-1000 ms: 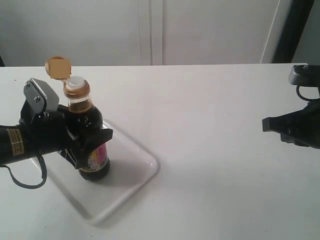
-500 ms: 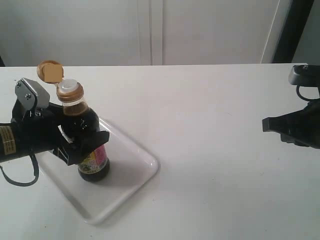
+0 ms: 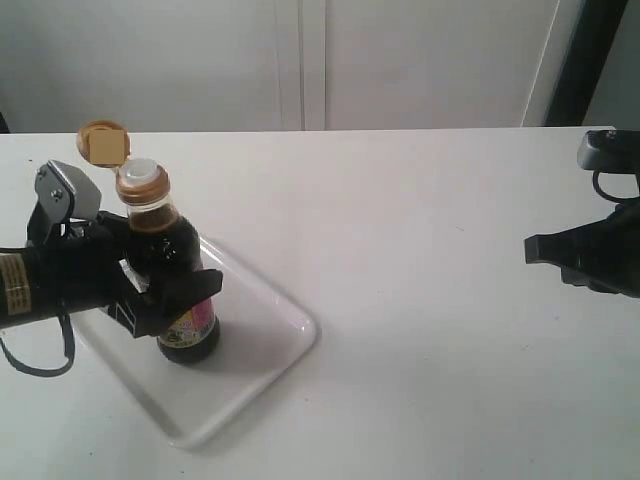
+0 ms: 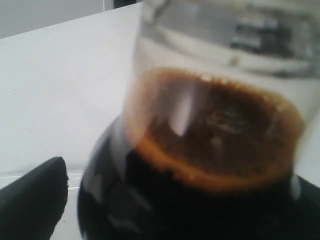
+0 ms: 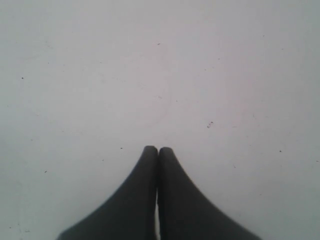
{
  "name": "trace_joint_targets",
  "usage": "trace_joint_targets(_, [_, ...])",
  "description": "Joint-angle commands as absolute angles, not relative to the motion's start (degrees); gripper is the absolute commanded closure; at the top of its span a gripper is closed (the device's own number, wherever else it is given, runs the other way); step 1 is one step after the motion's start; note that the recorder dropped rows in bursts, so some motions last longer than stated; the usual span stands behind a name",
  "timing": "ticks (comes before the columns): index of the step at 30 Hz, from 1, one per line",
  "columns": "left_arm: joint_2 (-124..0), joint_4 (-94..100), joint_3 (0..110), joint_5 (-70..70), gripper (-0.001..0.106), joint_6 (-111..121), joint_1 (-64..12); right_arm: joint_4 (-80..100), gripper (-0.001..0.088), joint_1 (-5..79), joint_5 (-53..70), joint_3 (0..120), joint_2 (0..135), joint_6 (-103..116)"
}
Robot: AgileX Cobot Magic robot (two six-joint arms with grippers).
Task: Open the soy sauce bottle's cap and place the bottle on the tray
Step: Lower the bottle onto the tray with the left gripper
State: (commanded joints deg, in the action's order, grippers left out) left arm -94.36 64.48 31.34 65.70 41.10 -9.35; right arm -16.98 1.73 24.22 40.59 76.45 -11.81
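Bottle upright on the tray (image 3: 290, 320): the soy sauce bottle (image 3: 178, 270) stands between the left gripper (image 3: 160, 290) jaws, which flank its body; whether they still squeeze it, I cannot tell. Its cap (image 3: 103, 143) is flipped back off the white spout. Well apart, the right gripper (image 5: 158, 155) hangs above the bare surface (image 3: 430, 220), jaws clenched on nothing.
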Motion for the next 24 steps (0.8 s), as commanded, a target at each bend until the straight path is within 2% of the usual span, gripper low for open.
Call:
trace_joint_targets(9, [-89.2, 64.6, 31.3, 59.2, 0.000, 42.9, -9.4, -17.0, 0.0868, 1.7, 24.1, 40.6, 76.5, -11.8])
trace_joint_targets(14, [-87.0, 65.8, 31.3, 51.1, 0.000, 46.7, -9.4, -17.0, 0.0868, 1.7, 24.2, 40.6, 76.5, -11.8])
trace_joint_targets(24, [-86.7, 73.7, 31.3, 51.8, 0.000, 56.5, -9.4, -17.1, 0.0868, 1.7, 24.1, 40.6, 76.5, -11.8])
